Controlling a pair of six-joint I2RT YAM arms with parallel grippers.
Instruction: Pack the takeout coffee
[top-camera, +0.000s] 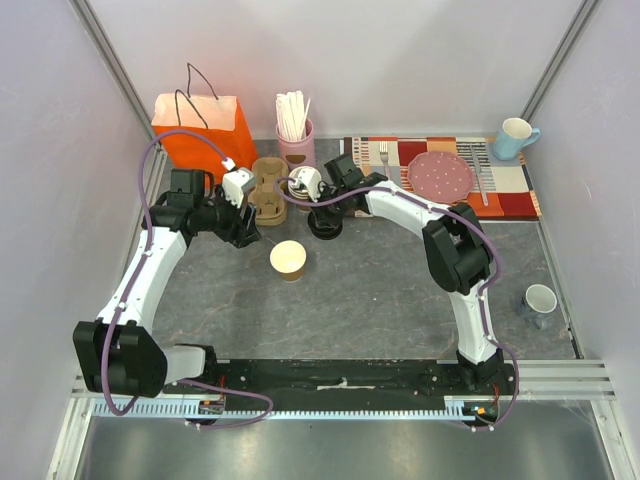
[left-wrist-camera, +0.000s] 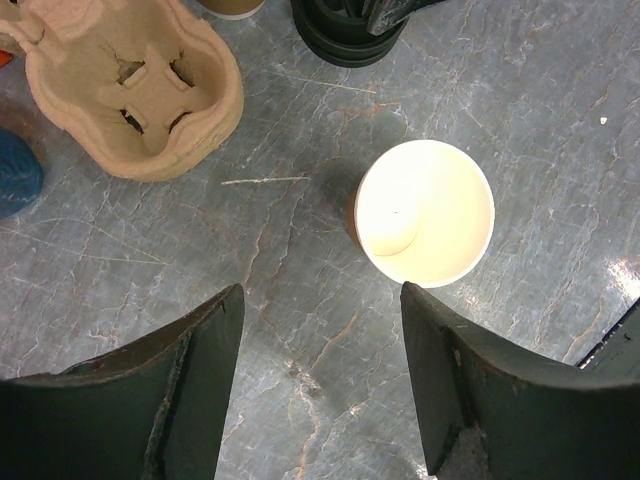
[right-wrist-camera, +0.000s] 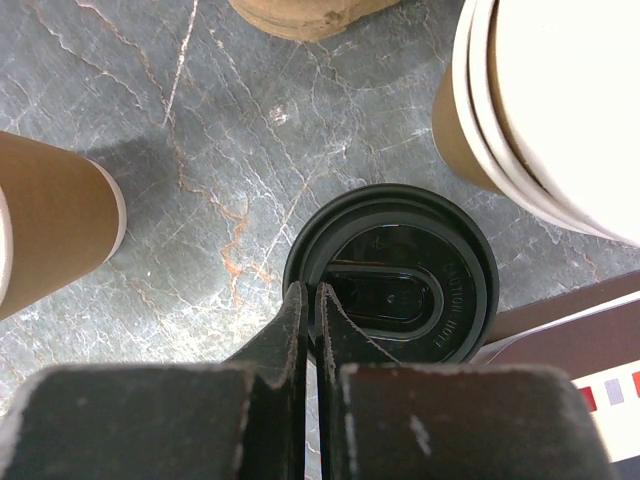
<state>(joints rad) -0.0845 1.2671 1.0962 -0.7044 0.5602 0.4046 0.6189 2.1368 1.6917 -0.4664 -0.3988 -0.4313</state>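
Note:
No brown cup capped with a black lid shows. A lidless brown paper cup with a cream rim stands mid-table; it also shows in the left wrist view and at the left of the right wrist view. My left gripper is open and empty, its jaws just short of that cup. A stack of black lids stands behind it. My right gripper is shut, its tips pinched on the near rim of the top black lid.
A pulp cup carrier lies behind the left gripper. An orange paper bag and a pink holder of stir sticks stand at the back. Stacked lidless cups stand by the lids. A placemat with a pink plate, a blue mug and a grey cup are on the right.

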